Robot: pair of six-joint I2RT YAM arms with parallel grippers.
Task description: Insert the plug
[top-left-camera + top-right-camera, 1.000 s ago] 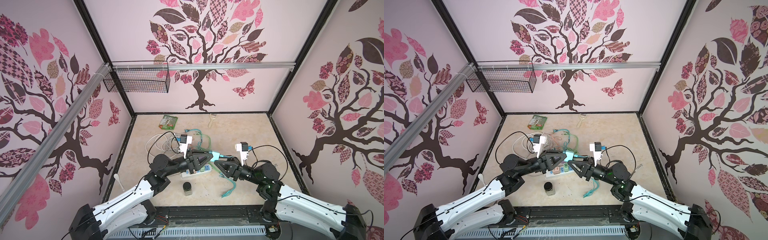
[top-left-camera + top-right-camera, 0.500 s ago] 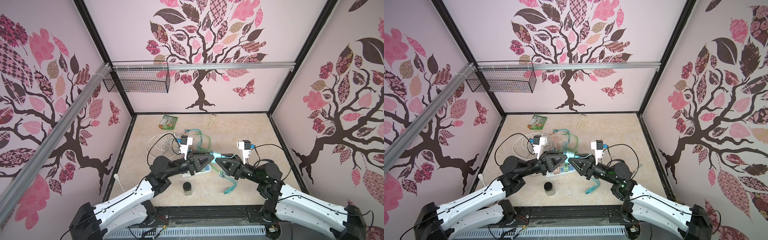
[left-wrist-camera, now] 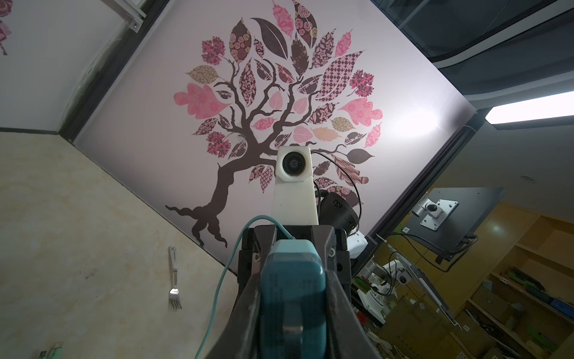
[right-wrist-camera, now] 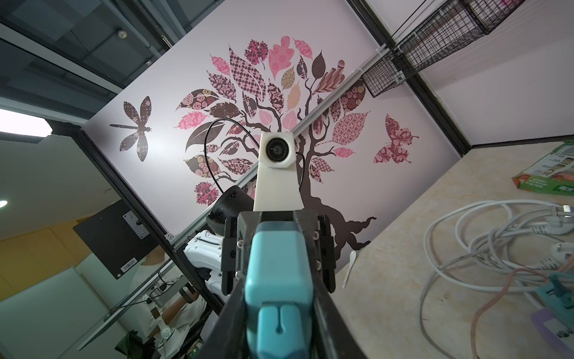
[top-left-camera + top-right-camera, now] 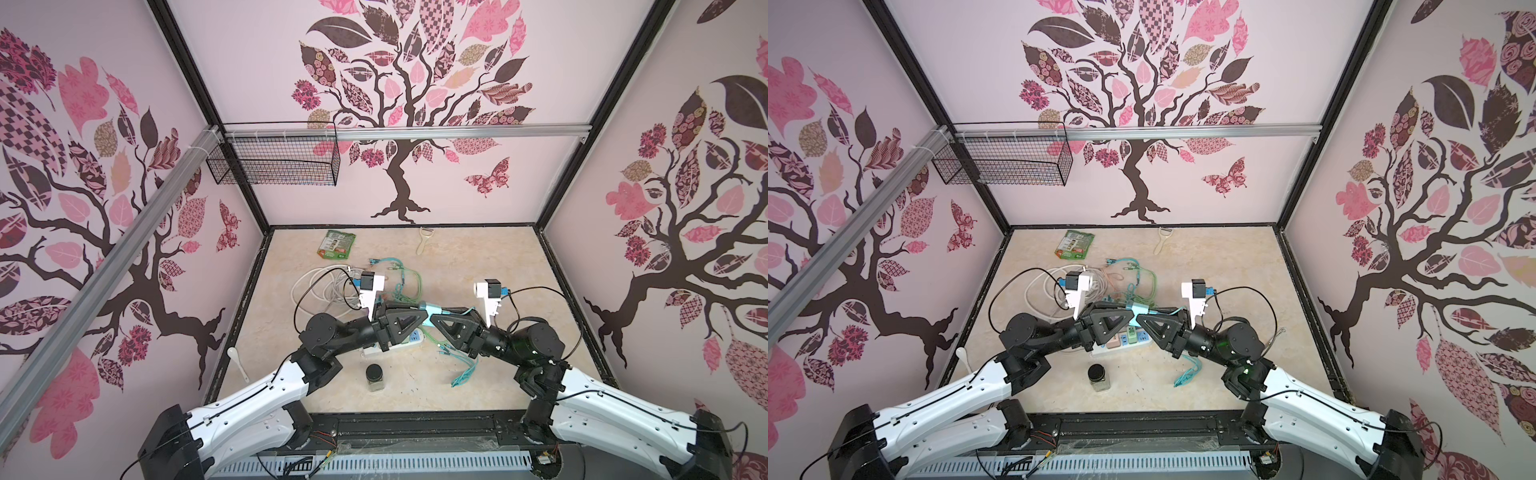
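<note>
Since earlier, right tool [image 5: 441, 311] shut onto plug [image 5: 432, 308] that left tool [image 5: 423, 307] also clamps; likely handover, left releases next.

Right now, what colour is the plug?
The plug is teal, clearest in the right wrist view.

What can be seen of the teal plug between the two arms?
The teal plug is a blocky, rounded plastic body, held off the table near the white power strip, not inserted. The left pincer and right pincer are both shut on it from opposite sides. The left wrist view shows what looks like a metal prong; the right, a slotted collar. Its thin teal cable droops to the table.
</note>
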